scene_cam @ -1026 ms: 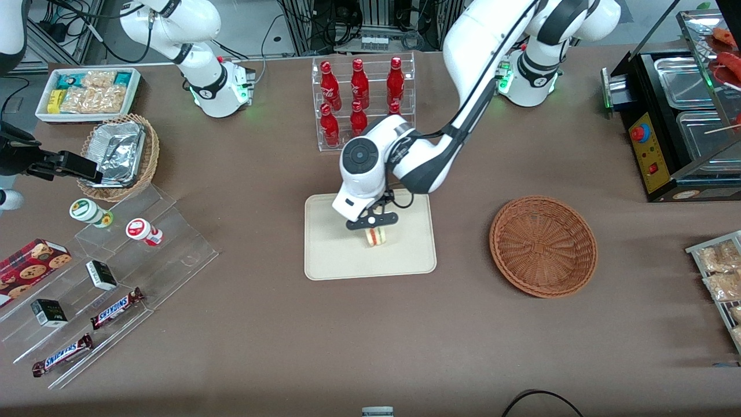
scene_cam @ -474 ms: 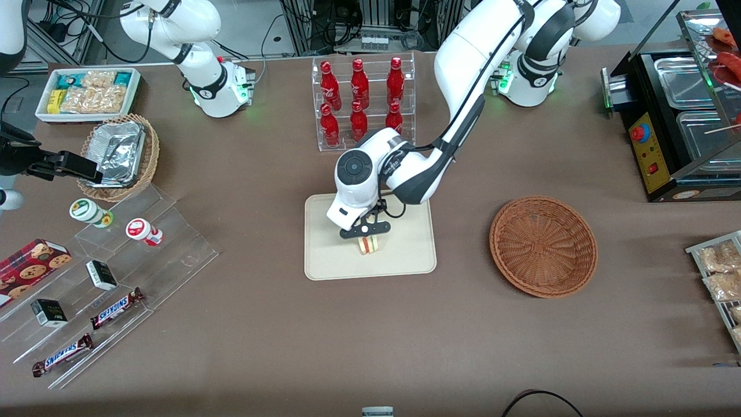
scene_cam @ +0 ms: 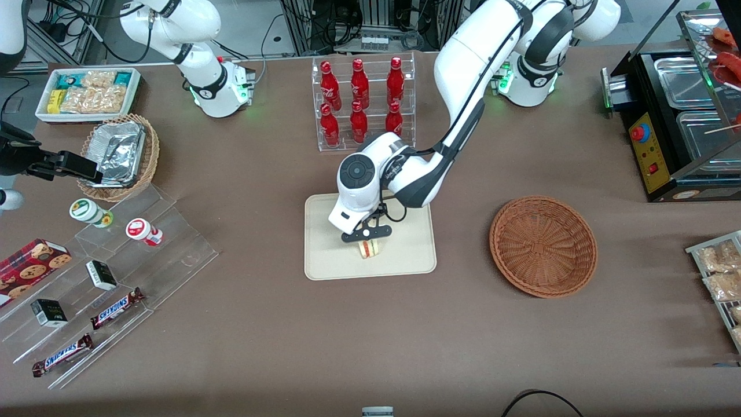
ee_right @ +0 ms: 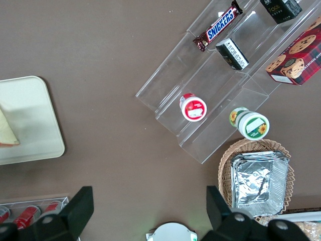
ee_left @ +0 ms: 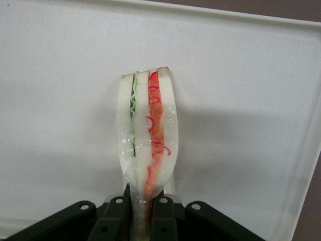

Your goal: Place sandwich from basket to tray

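The sandwich is a pale wedge with red and green filling. It stands on edge on the cream tray, near the tray's middle. My gripper is over the tray and shut on the sandwich's narrow end. The wrist view shows the fingers pinching the wrapped sandwich against the tray. The reddish-brown basket sits empty beside the tray, toward the working arm's end of the table. The parked arm's wrist view shows a corner of the tray with the sandwich tip.
A clear rack of red bottles stands close to the tray, farther from the front camera. Acrylic steps with snacks, a lighter basket of foil trays and a white bin lie toward the parked arm's end. A black food warmer is at the working arm's end.
My gripper has carried the sandwich a little toward the front camera and down onto the tray. It has kept its hold throughout.
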You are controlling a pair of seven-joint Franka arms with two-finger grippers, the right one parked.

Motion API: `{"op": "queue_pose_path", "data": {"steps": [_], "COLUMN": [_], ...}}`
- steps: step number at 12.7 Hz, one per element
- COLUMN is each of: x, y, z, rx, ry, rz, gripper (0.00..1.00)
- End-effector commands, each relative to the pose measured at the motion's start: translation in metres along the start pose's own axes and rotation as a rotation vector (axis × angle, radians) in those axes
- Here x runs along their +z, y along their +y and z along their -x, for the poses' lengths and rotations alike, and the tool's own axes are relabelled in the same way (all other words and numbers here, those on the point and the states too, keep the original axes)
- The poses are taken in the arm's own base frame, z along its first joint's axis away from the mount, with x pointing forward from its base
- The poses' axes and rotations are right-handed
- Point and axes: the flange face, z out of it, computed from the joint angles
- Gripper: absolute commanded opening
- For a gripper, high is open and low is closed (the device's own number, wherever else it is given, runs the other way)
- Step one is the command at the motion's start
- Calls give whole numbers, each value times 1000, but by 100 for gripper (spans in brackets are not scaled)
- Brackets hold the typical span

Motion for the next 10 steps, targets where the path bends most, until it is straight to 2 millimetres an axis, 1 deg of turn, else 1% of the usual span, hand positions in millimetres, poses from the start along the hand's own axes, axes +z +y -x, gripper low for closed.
{"op": "queue_pose_path", "data": {"steps": [1,3,5,6,9,10], "x": [2,-14,-45,-67,-121,-140], "y": [4,4,3,2,-13,-24], "z": [-3,-4,0,2,-2,-12], "rx": [-11,-16,-19,-13,-17,-15], "ry": [4,13,13,15,20,28], "rz": [7,13,9,12,11,18], "gripper": [100,100,100,100,100,100]}}
